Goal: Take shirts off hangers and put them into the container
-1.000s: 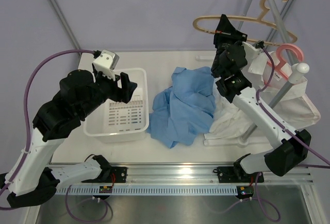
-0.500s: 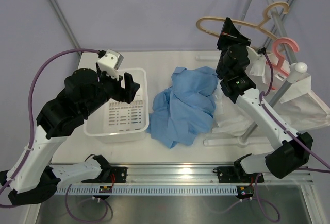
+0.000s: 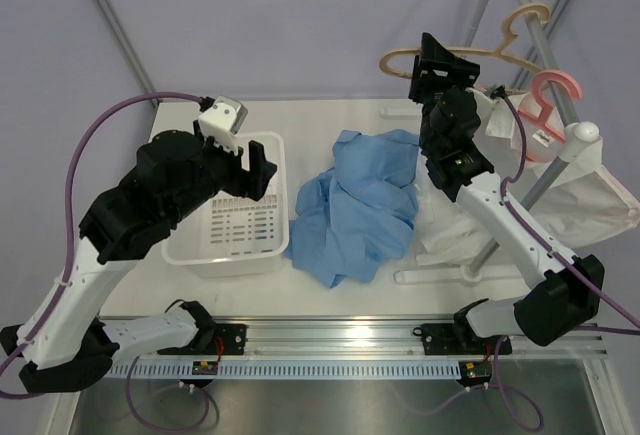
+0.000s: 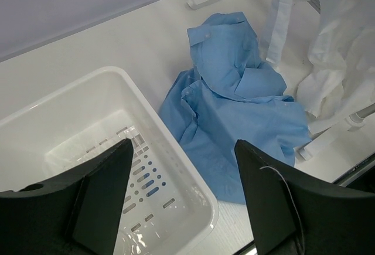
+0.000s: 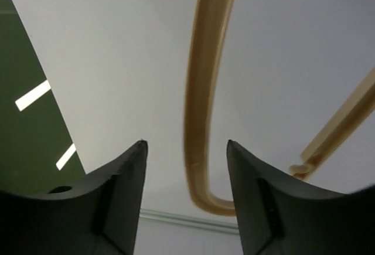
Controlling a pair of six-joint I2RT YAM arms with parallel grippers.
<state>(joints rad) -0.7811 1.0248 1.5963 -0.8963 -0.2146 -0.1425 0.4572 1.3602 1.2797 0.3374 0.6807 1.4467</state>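
Note:
The light blue shirt [image 3: 352, 205] lies crumpled on the table right of the container [image 3: 277, 150], off any hanger. In the left wrist view the same shirt [image 4: 234, 102] lies past the container's rim [image 4: 193, 170]. My left gripper [image 3: 245, 167] hangs open over the container with nothing between its fingers [image 4: 183, 142]. The bare tan hanger [image 3: 396, 58] hangs at the back right. My right gripper [image 3: 445, 55] is raised to it and open, with the hanger's arm [image 5: 205, 91] between its fingers [image 5: 185, 143], untouched. The white shirt [image 3: 590, 190] hangs by the pink hanger [image 3: 552, 90].
A white pole with a round knob [image 3: 583, 133] rises through the white shirt, and its white base bars [image 3: 440, 275] lie on the table. Slanted grey frame poles [image 3: 110, 15] stand at the back corners. The arms' rail [image 3: 350, 335] runs along the near edge.
My right gripper has opened at the tan hanger, which now hangs free between its fingers. My left arm has shifted a little right over the container.

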